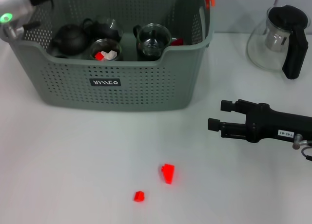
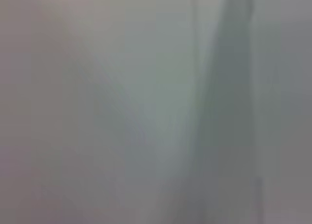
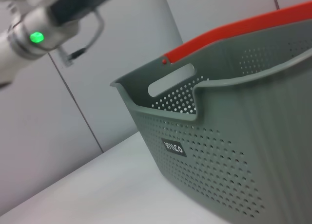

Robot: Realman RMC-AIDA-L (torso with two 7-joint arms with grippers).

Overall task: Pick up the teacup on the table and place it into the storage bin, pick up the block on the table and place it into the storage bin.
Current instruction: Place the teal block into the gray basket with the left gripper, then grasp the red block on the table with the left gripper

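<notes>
Right gripper (image 1: 212,116) hangs low over the table (image 1: 73,165), fingers fully spread with nothing between them, pointing toward the storage bin (image 1: 122,83). Left arm sits at the bin's far left corner; its gripper isn't in view, so I can't tell its state, and the left wrist view shows nothing usable. Teacups (image 1: 152,40) already sit in the bin beside a dark teapot (image 1: 69,39). Two red blocks remain on the table in front of the bin: the larger red block (image 1: 168,173) and, just beside it, a smaller red block (image 1: 139,196). Step in hand looks like the left arm's work at the bin, while the right gripper stays still. The glass teapot (image 1: 278,39) stands well clear at far right.
</notes>
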